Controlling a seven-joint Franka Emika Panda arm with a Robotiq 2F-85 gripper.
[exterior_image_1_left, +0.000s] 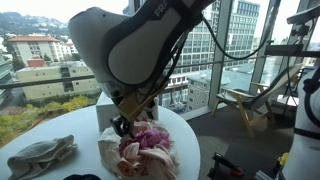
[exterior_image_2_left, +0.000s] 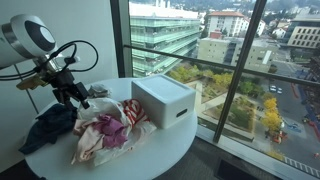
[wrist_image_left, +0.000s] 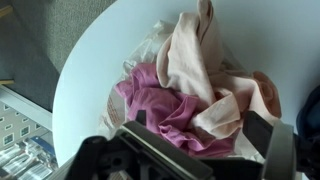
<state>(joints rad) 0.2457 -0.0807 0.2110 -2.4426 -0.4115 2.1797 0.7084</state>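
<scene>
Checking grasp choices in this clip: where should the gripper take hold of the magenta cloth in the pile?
Pinch the raised fold of the magenta cloth, coming straight down from above. It lies crumpled, partly under the peach garment, so its exposed ridge near the open gripper is likely easiest.

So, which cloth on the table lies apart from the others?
The grey cloth, alone near the table edge; the pink and cream ones are heaped together under the gripper.

one table (exterior_image_2_left: 165, 145), one box (exterior_image_2_left: 163, 100), one clothes heap (exterior_image_2_left: 105, 132), one dark cloth (exterior_image_2_left: 48, 126)
</scene>
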